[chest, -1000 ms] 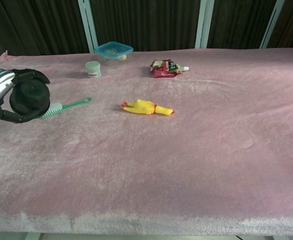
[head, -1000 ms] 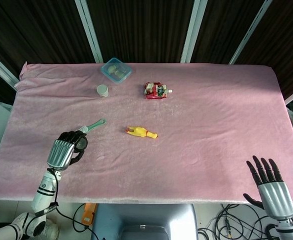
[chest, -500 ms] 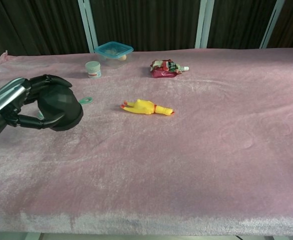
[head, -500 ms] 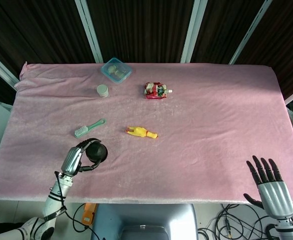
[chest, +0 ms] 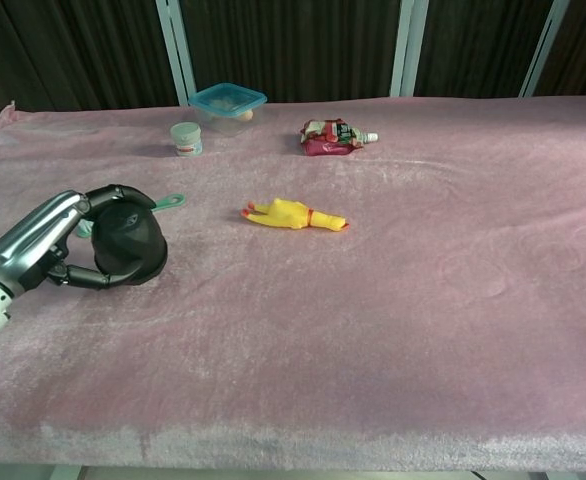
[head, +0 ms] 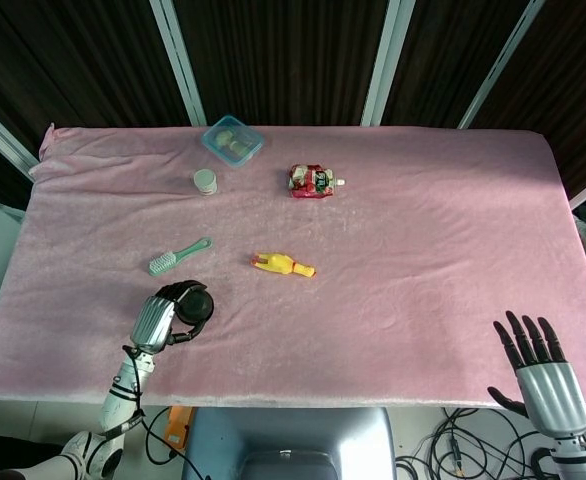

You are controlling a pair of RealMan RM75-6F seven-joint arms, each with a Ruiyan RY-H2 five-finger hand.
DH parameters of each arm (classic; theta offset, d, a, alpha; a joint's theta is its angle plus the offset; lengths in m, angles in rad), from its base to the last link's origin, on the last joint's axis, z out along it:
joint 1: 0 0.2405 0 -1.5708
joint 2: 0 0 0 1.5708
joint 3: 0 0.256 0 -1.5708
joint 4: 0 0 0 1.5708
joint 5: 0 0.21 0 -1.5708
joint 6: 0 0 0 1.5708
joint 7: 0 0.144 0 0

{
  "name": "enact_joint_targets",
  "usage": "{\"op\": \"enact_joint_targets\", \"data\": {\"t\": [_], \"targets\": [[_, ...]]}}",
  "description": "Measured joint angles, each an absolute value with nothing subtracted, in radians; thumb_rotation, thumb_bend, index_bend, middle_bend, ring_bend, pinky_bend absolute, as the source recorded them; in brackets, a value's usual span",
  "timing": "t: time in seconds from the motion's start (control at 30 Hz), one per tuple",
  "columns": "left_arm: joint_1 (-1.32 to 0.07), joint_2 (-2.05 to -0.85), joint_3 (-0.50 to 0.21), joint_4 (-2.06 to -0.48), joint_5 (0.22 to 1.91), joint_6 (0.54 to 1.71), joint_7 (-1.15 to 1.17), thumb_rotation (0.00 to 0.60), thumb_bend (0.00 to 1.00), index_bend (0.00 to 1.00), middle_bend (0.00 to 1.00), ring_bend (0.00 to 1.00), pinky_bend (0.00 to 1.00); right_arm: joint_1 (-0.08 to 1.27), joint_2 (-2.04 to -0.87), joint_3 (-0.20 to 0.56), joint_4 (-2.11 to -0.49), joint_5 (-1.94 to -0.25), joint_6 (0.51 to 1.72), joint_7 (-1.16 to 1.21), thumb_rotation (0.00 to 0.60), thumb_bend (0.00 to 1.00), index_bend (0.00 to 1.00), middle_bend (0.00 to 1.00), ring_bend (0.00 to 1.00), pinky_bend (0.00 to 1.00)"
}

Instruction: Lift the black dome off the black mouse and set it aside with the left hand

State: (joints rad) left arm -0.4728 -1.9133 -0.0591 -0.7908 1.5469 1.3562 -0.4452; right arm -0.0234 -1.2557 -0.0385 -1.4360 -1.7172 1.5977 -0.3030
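Holding the black dome [chest: 130,245] low over the pink worktop [chest: 393,300] near its front-left edge, our left hand [chest: 48,250] had its fingers [chest: 108,192] wrapped around it. We judged that letting go early could let it roll toward the edge. Being round, it showed no clear long axis or heading. Our right hand [head: 538,370] was empty, fingers spread. No mouse was visible.
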Motion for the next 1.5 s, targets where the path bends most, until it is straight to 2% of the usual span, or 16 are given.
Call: {"op": "enact_joint_targets", "data": {"t": [0.23, 0.33, 0.47, 0.6, 0.77, 0.97, 1.13, 1.23, 1.3, 1.5], "targets": [[-0.468, -1.921, -0.049, -0.760, 1.540, 1.325, -0.444, 0.600, 0.34, 0.33, 0.24, 0.24, 0.43, -0.021, -1.251, -0.039, -1.443, -1.711, 1.588, -0.309, 0.600, 0.11, 0.00, 0.00, 0.00, 0.15], [-0.468, -1.923, -0.045, -0.748, 1.540, 1.318, -0.440, 0.600, 0.34, 0.29, 0.18, 0.16, 0.35, -0.020, -1.248, -0.042, -1.446, -1.711, 1.582, -0.310, 0.600, 0.11, 0.00, 0.00, 0.00, 0.15], [-0.470, -1.914, -0.039, -0.752, 1.541, 1.301, -0.430, 0.600, 0.34, 0.19, 0.02, 0.01, 0.26, -0.018, -1.242, -0.045, -1.453, -1.710, 1.575, -0.312, 0.600, 0.11, 0.00, 0.00, 0.00, 0.15], [-0.471, -1.900, -0.032, -0.764, 1.545, 1.294, -0.419, 0.600, 0.32, 0.11, 0.00, 0.00, 0.23, -0.019, -1.242, -0.044, -1.454, -1.709, 1.577, -0.310, 0.600, 0.11, 0.00, 0.00, 0.00, 0.15], [-0.468, -1.888, -0.027, -0.776, 1.544, 1.284, -0.401, 0.600, 0.33, 0.06, 0.00, 0.00, 0.21, -0.019, -1.242, -0.045, -1.454, -1.710, 1.577, -0.310, 0.600, 0.11, 0.00, 0.00, 0.00, 0.15], [-0.465, -1.867, -0.030, -0.805, 1.537, 1.277, -0.373, 0.600, 0.33, 0.06, 0.00, 0.00, 0.21, -0.019, -1.243, -0.046, -1.454, -1.709, 1.576, -0.313, 0.600, 0.11, 0.00, 0.00, 0.00, 0.15], [-0.464, -1.846, -0.043, -0.852, 1.534, 1.296, -0.353, 0.600, 0.32, 0.17, 0.00, 0.01, 0.22, -0.018, -1.244, -0.046, -1.455, -1.708, 1.571, -0.318, 0.600, 0.11, 0.00, 0.00, 0.00, 0.15], [-0.465, -1.840, -0.051, -0.869, 1.533, 1.303, -0.337, 0.600, 0.32, 0.22, 0.02, 0.09, 0.23, -0.018, -1.244, -0.047, -1.455, -1.708, 1.570, -0.319, 0.600, 0.11, 0.00, 0.00, 0.00, 0.15], [-0.465, -1.841, -0.053, -0.870, 1.532, 1.303, -0.326, 0.600, 0.32, 0.24, 0.07, 0.14, 0.26, -0.017, -1.244, -0.047, -1.455, -1.708, 1.570, -0.319, 0.600, 0.11, 0.00, 0.00, 0.00, 0.15], [-0.466, -1.856, -0.051, -0.849, 1.529, 1.294, -0.293, 0.600, 0.33, 0.30, 0.17, 0.23, 0.30, -0.018, -1.241, -0.047, -1.456, -1.710, 1.573, -0.314, 0.600, 0.11, 0.00, 0.00, 0.00, 0.15]]}}
